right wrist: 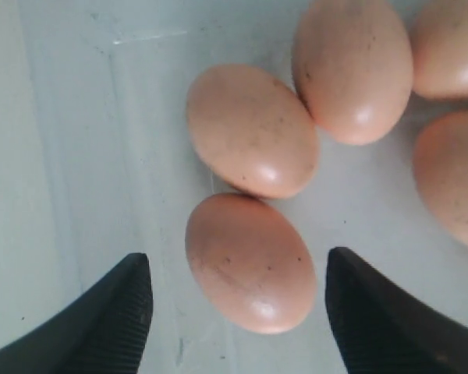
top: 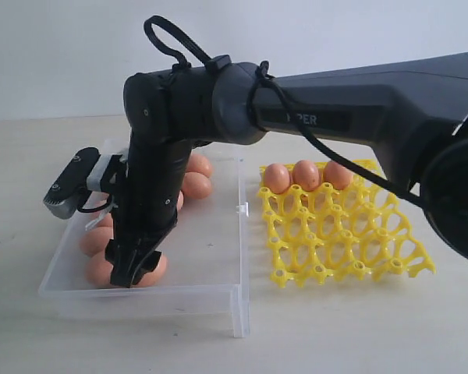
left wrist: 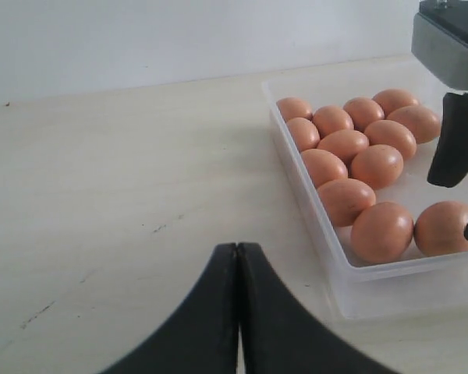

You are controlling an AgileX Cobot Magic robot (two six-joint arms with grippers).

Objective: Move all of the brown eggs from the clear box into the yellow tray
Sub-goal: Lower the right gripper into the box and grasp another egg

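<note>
Right wrist view: right gripper (right wrist: 238, 269) spread wide, straddling one brown egg (right wrist: 249, 261) at lower centre without touching; left gripper (left wrist: 238, 253) pressed together, holding nothing.

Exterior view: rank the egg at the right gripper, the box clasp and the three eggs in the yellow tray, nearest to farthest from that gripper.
1. The egg, at the front of the clear box, between the open fingers of the right gripper.
2. The clasp, on the box's right wall.
3. The three eggs, in the back row of the yellow tray, farther right.
</note>
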